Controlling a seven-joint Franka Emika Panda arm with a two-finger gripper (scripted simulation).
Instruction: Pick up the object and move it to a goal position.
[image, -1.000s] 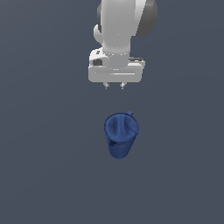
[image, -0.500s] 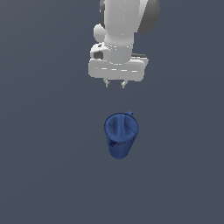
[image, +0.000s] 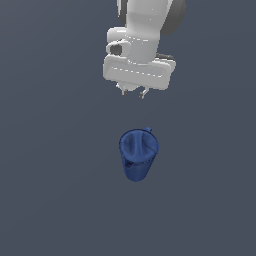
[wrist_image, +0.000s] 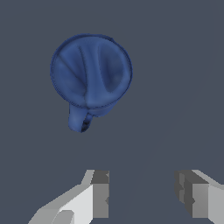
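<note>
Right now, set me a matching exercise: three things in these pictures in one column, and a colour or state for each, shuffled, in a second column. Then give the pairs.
Things:
1. pitcher
2. tool
3. floor

Colours or states:
A. open, holding nothing, apart from the pitcher
B. plain dark grey, bearing the pitcher
C. dark blue, round rim, small handle on its side

Pairs: 1-C, 2-A, 3-B

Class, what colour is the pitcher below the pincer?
Dark blue pitcher; clearest in the wrist view.
</note>
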